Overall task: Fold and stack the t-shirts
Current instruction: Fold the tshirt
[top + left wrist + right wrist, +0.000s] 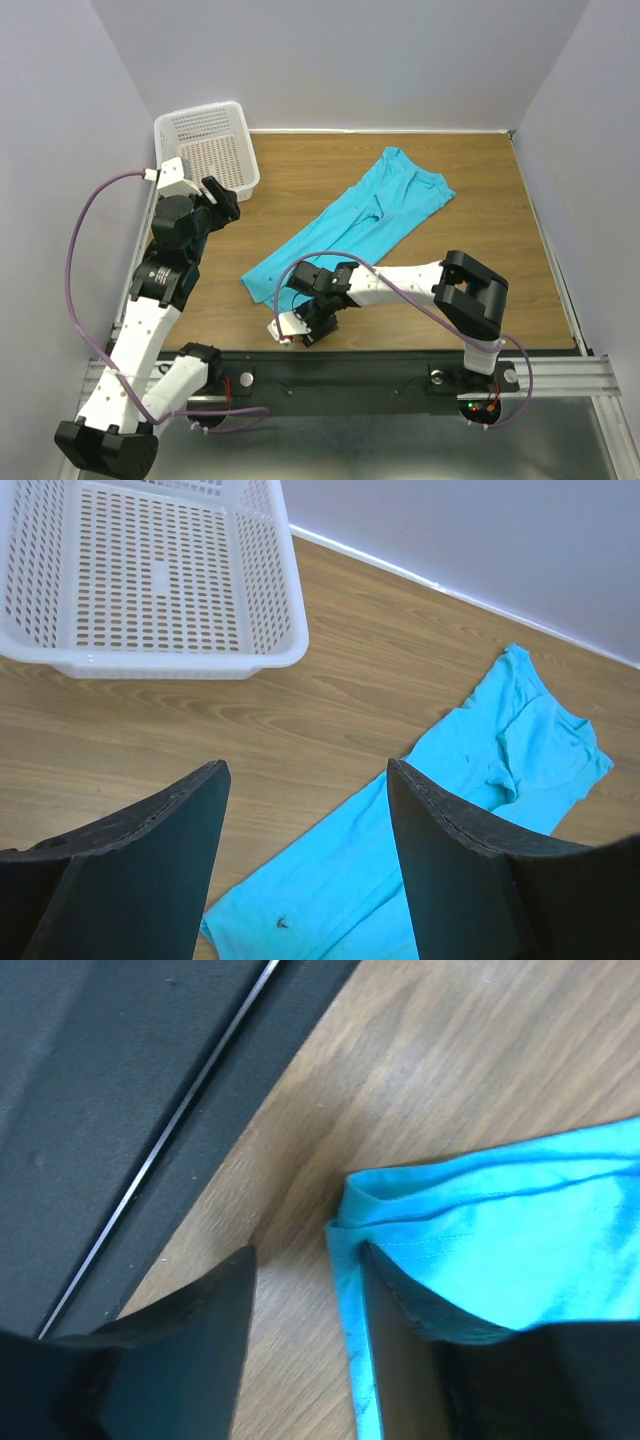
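One cyan shirt (pixel 352 228) on wood table (pixel 490 280). Lies as long narrow strip on a diagonal: collar end far-right of centre, hem end near-left. Looks doubled lengthwise, w/ creases through mid section; not yet folded into a packet. Sits well apart from white mesh basket (pixel 203 110) in far-left corner.

L gripper (pixel 226 198):
- Hangs above table just on near side of basket, off to left of shirt, touching neither.
- Spread wide in L wrist view (pixel 305 770), holding nothing.
- Shows bare wood and shirt in the gap, shirt (pixel 470 810) running off up-right, basket wall (pixel 270 665) at top left.

R gripper (pixel 308 328):
- Sits low over table at near-left hem end of shirt, close to black rail (pixel 360 378) along near edge.
- Parted in R wrist view (pixel 307 1250), moderate gap between fingers (pixel 190 1345).
- Shows hem corner of shirt (pixel 500 1230), doubled edge w/ stitch line, reaching into that gap and running along inner face of the finger at right of view.
- Has the other finger over bare wood, w/ rail (pixel 100 1080) beyond at upper left.
- Not pinching cloth: clear space beside hem edge.
- Cannot tell whether fingertips touch cloth or table.
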`<state>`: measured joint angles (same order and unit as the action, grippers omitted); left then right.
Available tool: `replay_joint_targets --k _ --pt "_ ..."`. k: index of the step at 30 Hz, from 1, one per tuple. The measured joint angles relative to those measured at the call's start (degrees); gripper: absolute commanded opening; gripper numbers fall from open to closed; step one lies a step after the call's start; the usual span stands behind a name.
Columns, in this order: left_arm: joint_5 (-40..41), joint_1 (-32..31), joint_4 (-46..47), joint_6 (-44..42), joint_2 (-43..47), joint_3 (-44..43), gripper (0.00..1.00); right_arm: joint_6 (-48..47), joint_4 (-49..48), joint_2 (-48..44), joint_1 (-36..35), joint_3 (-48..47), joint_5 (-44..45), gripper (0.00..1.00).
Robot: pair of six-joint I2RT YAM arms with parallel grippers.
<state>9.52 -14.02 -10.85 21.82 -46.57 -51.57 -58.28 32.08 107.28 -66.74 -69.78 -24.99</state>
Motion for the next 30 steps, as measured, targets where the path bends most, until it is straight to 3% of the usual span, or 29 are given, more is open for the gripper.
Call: replay_joint_targets --k 1,6,9,21,30 --pt "0.0 0.0 0.0 0.1 0.3 0.2 0.75 0.2 -0.2 0.0 -0.1 0.0 0.3 0.38" --pt "0.0 0.0 -0.1 0.7 1.8 1.2 0.75 1.6 -2.6 0.0 -0.3 0.5 1.8 0.18" --pt "-0.1 0.0 -0.2 1.1 2.4 2.3 0.75 1.9 -5.3 -1.1 -0.5 2.6 3.1 0.01" --pt "-6.3 0.2 1.7 2.3 2.3 5.4 0.75 0.6 -7.1 -14.9 -0.6 19.0 7.1 0.01" --pt "-19.6 0.3 7.0 5.7 -4.9 11.9 0.74 -0.9 0.9 -24.3 -0.8 26.6 8.1 0.01"
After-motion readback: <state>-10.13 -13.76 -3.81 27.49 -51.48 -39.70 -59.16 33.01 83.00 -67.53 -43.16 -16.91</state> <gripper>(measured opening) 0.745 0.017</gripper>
